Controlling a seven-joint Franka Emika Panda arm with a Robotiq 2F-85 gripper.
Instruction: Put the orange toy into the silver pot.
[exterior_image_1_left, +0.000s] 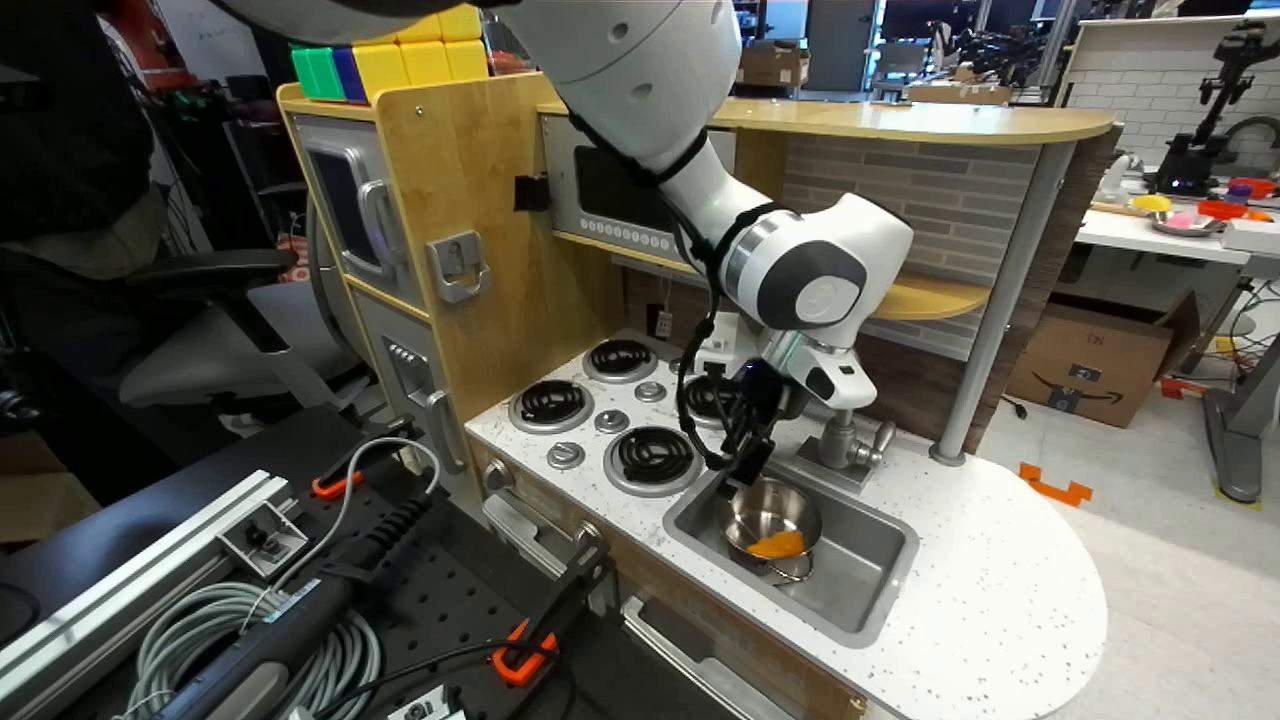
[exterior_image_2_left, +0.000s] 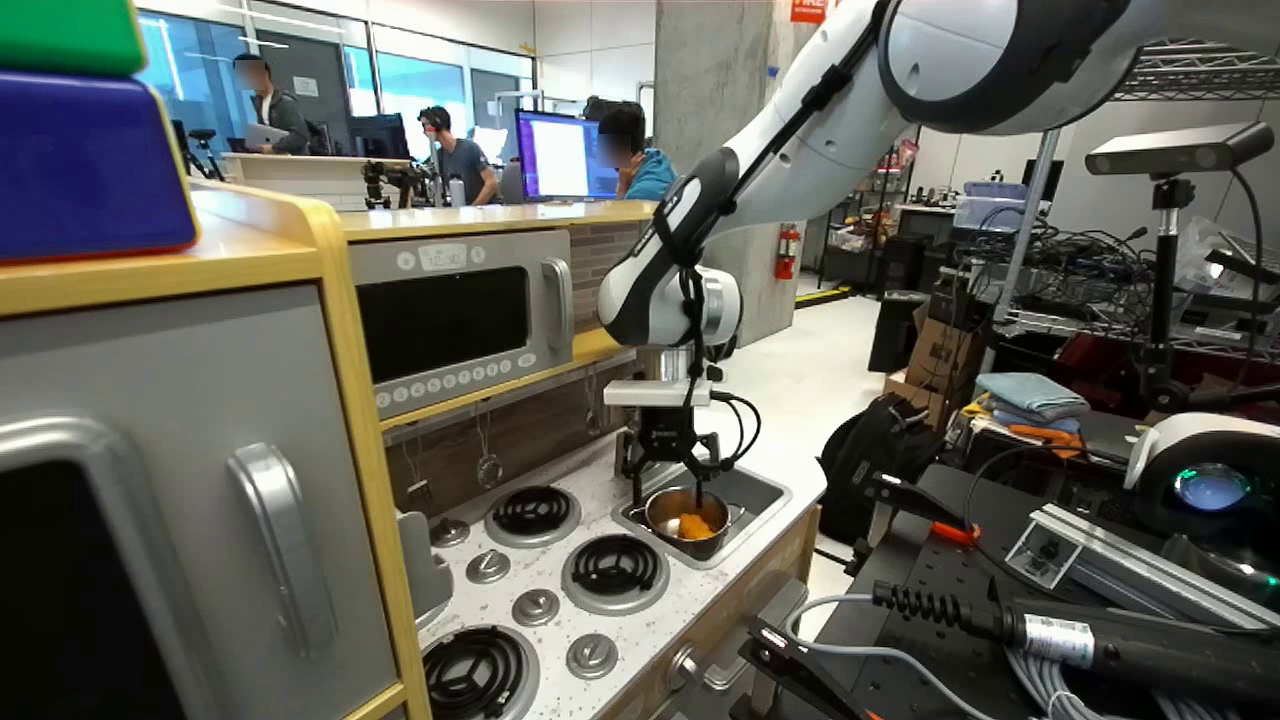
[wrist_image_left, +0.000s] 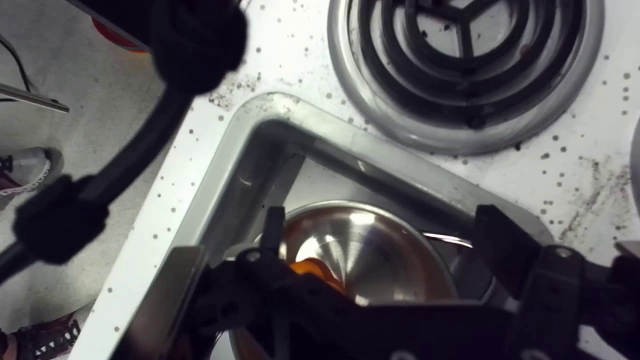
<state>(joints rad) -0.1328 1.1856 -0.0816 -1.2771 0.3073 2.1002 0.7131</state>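
Two fingers (wrist_image_left: 504, 252) wide apart

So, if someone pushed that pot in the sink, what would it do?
The pot probably won't bend: it looks like shiny metal. Sitting upright, it would likely slide rather than roll, until the sink stopped it. Its smooth sides might be slippery to grip.

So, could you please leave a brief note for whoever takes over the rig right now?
Gripper: open, holding nothing, close at the silver pot; exact clearance hard to tell.
Orange toy: inside the pot, which stands in the sink.
Done: the toy is in the pot.
Left: probably just raising the gripper clear without knocking the pot.
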